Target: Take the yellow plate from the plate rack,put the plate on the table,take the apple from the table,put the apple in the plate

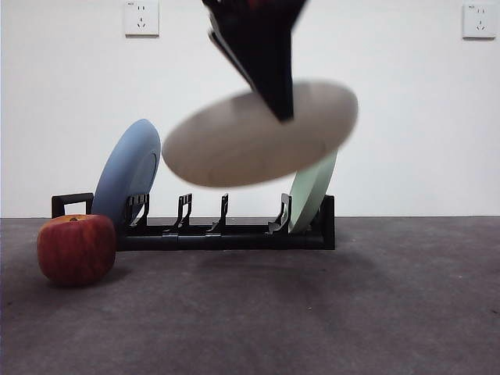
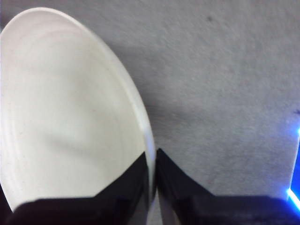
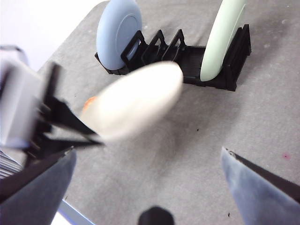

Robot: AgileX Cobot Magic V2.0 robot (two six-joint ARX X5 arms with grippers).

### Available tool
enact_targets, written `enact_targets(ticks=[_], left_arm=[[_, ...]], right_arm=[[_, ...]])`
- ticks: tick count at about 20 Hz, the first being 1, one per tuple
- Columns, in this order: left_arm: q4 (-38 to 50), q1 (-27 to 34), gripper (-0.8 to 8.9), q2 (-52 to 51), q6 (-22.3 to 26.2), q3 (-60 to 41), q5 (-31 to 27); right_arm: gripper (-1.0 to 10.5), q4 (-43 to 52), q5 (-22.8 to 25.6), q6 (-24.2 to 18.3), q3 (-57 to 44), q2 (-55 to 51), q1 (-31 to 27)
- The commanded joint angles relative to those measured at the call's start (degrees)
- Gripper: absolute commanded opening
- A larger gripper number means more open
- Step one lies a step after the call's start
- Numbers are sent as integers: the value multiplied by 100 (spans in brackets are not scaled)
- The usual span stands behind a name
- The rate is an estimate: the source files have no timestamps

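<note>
The left tool (image 2: pixel 152 161) is clamped on the rim of the yellow plate (image 1: pixel 258 137), which hangs in the air above the worktop (image 1: pixel 312 312), tilted and blurred in the front and right wrist views. From the front the plate sits in front of the plate rack (image 1: pixel 226 230) and hides the upper part of the pale green plate (image 1: pixel 312 191) standing in the rack's end slot. The arm comes down from the top edge, dark and cut off, so only its lower part shows. The blue plate (image 1: pixel 129 172) leans upright in a slot at the rack's handle end. The apple (image 1: pixel 76 248) rests on the worktop just in front of that end, covering part of the loop handle; in the right wrist view only an orange-red sliver of it peeks out from behind the plate. The right tool (image 3: pixel 150 187) hangs well apart from the rack, its two jaws spread wide and holding nothing, both cut off by the picture's edges. Two wall sockets (image 1: pixel 141 17) show on the white wall behind.
</note>
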Motion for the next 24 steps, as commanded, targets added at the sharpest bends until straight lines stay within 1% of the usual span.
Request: enact_targets(ticks=[1, 4, 5, 7, 10, 13, 16, 17, 19, 21, 23, 24], left_arm=[[48, -118, -6, 264, -87, -129, -116], [415, -282, -6, 313, -205, -612, -437], [549, -326, -5, 313, -297, -811, -487], [737, -367, -5, 313, -323, -1121, -535], [1290, -592, -6, 313, -531, -1670, -688], [1735, -813, -6, 313, -612, -2144, -1027], [2068, -1019, -6, 313, -885, -2505, -1220], [2168, -1051, -6, 313, -909, -2594, -1237], [2205, -1058, -6, 313, -1152, -2684, -1189], [2199, -1045, -3, 315, -1287, -2699, -1045], [2186, -990, 12, 315, -1287, -2699, -629], [2186, -960, 49, 315, -1305, -2699, -505]], right_arm=[[563, 24, -24, -37, 24, -9, 7], [563, 26, -24, -39, 24, -9, 7], [563, 33, -24, -39, 24, -9, 7], [563, 55, -24, -39, 24, -9, 7], [563, 70, -22, -39, 24, -7, 7], [563, 79, -20, -39, 24, -2, 7], [563, 96, -22, -39, 24, 33, 7], [563, 101, -22, -39, 24, 50, 7], [563, 87, -22, -39, 24, 74, 7], [563, 90, -22, -37, 24, 103, 7], [563, 74, -24, -37, 24, 109, 7], [563, 57, -24, -37, 24, 109, 7]])
